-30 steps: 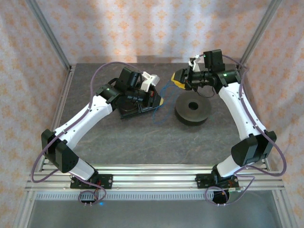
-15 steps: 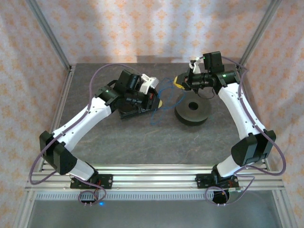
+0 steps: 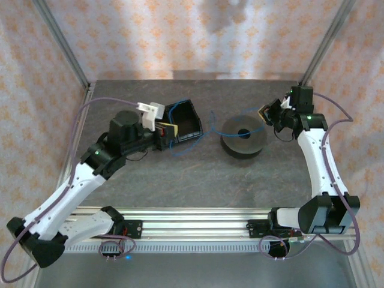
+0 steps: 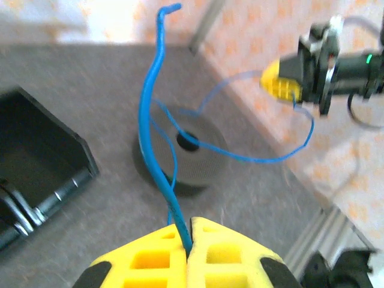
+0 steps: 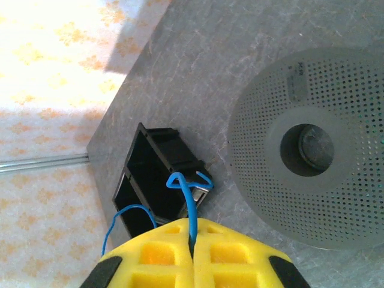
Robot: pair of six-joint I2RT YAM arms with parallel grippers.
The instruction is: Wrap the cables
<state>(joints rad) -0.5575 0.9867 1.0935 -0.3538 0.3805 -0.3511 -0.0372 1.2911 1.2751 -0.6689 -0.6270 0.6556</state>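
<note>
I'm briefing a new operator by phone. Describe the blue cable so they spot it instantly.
Start at the dark grey table, with a black bin left of a round spool. A thin blue cable runs between the left gripper and the right gripper, both pinching it in yellow fingers. It is far thinner than the purple-grey cables along the arms.

Bin [image 3: 195,114], spool [image 3: 231,143], blue cable [image 4: 144,96] mid-table; free tabletop [image 3: 198,180] nearer.

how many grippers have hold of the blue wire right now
2. The left gripper is shut on the blue wire beside the black bin. The right gripper is shut on it past the far right rim of the round spool.
</note>
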